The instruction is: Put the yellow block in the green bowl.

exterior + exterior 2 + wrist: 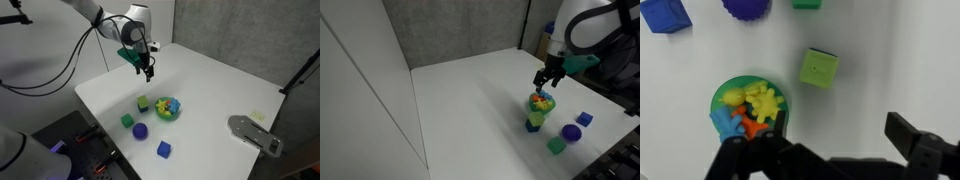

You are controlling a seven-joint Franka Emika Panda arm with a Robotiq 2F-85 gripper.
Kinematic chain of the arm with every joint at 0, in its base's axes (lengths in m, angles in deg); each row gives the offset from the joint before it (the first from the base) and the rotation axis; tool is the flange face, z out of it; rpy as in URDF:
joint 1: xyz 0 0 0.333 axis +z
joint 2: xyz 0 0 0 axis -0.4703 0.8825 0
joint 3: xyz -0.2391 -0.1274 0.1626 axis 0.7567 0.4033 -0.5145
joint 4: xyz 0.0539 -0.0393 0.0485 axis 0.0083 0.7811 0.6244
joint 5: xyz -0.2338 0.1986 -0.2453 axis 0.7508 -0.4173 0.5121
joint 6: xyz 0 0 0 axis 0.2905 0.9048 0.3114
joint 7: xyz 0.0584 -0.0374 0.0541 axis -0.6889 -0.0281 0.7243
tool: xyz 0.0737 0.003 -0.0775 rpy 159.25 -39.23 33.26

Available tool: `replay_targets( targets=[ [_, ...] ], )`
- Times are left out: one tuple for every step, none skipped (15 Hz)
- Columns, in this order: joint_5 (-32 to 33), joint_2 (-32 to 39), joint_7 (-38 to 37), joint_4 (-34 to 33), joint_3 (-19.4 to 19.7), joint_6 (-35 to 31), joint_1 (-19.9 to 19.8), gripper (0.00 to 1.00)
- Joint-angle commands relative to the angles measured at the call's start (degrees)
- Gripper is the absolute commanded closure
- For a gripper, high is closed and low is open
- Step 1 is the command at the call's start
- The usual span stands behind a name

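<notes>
The yellow block [143,103] is a yellow-green cube on top of a dark blue cube, just beside the green bowl [168,108]. In the wrist view the block [819,68] lies up and to the right of the bowl [750,105]. The bowl holds small yellow, orange and blue toy pieces. It also shows in an exterior view [541,102], where a dark-looking cube [533,124] stands under it. My gripper [147,68] hangs in the air above the table, behind the block and bowl. Its jaws [820,145] are open and empty. It also shows in an exterior view [548,82].
A green cube [127,121], a purple ball [141,131] and a blue cube [164,149] lie near the table's front. A grey flat object [255,133] sits at the table's right edge. The table edge runs close in front of the cubes.
</notes>
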Motion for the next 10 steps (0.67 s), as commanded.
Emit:
replay_targets(
  targets=[
    [-0.88,4.18,-3.27,-0.99,0.06,-3.73,0.98,0.0],
    [-0.51,5.59,-4.2,-0.92,0.3,-5.13,1.36,0.0],
    [-0.53,6.87,-4.65,-1.09,0.39,-5.84,1.62,0.0],
    [-0.31,8.38,-5.62,-1.15,0.64,-7.07,2.0,0.0],
    [-0.23,9.67,-6.35,-1.21,0.84,-8.26,2.33,0.0],
    [-0.34,11.13,-6.87,-1.46,0.95,-9.09,2.69,0.0],
    [-0.22,12.42,-7.51,-1.67,1.16,-10.04,3.14,0.0],
    [0.1,13.79,-8.2,-1.9,1.48,-11.14,3.75,0.0],
    [0.25,15.05,-8.52,-2.16,1.77,-11.96,4.27,0.0],
    [0.53,16.27,-9.21,-2.4,2.33,-12.7,4.99,0.0]
  ],
)
